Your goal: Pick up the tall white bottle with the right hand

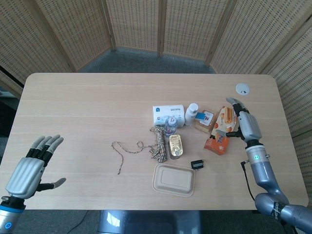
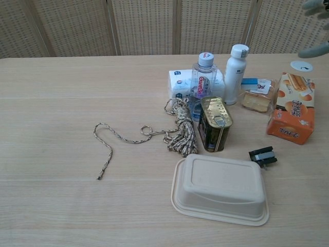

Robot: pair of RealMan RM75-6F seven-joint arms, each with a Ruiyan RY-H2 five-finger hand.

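Note:
The tall white bottle (image 1: 192,114) (image 2: 235,74) stands upright behind a clear water bottle (image 2: 202,82) and a gold tin can (image 2: 215,124). My right hand (image 1: 243,125) hovers open above the orange snack box (image 1: 222,130), to the right of the white bottle and apart from it. In the chest view only its fingers (image 2: 315,7) show at the top right corner. My left hand (image 1: 30,167) is open with spread fingers near the table's front left edge, far from everything.
A white tissue pack (image 1: 167,113), a coiled rope (image 1: 157,142) with a loose tail, a beige lidded tray (image 1: 173,179), a black clip (image 1: 197,164), a wrapped snack (image 1: 204,120) and a round white disc (image 1: 242,88) lie on the wooden table (image 1: 87,107).

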